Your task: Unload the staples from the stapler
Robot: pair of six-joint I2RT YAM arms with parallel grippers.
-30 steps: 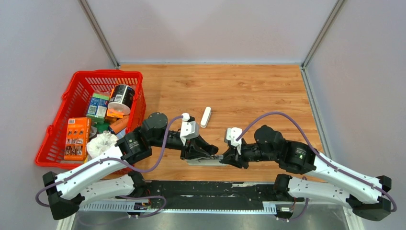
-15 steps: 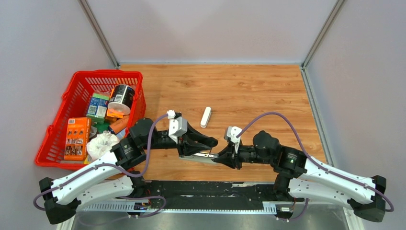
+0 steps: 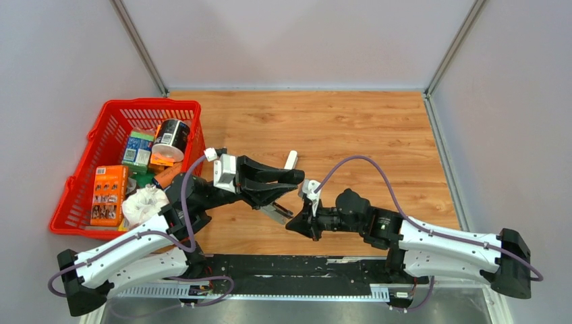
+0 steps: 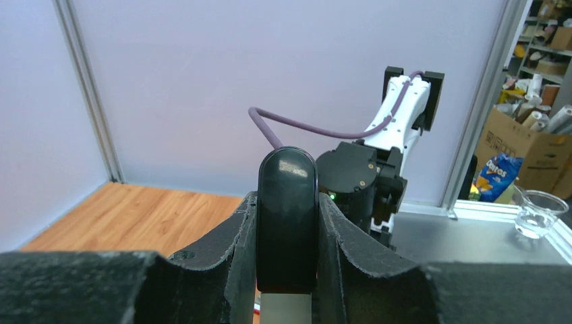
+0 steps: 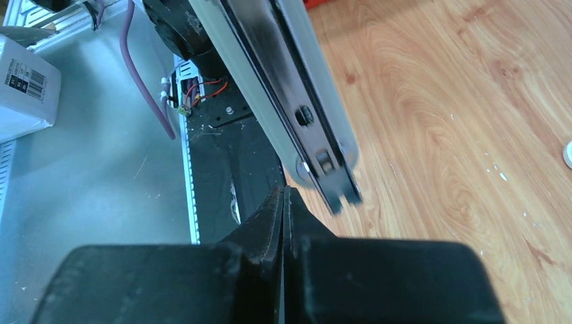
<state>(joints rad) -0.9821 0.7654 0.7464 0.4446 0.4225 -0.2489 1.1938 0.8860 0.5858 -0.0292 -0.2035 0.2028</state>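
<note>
Above the table (image 3: 351, 121), the left gripper (image 4: 287, 202) is clamped on the stapler (image 3: 278, 213), which is held tilted in the air. The right gripper (image 5: 283, 197) is pressed shut on nothing, just beside the lower end. It should be opened first, then the black inner bar (image 5: 273, 61) pinched and drawn out straight.

Bright, even light from above fills every view; shadows on the worktop (image 3: 351, 128) are soft and faint. The top view is sharp edge to edge. Low in the left wrist view the left pincer's fingers (image 4: 222, 263) sit dark and out of focus. Low in the right wrist view the right pincer (image 5: 284, 202) is blurred, and the stapler (image 5: 276, 74) has a smeared lower tip and a pale sheen on its metal.
</note>
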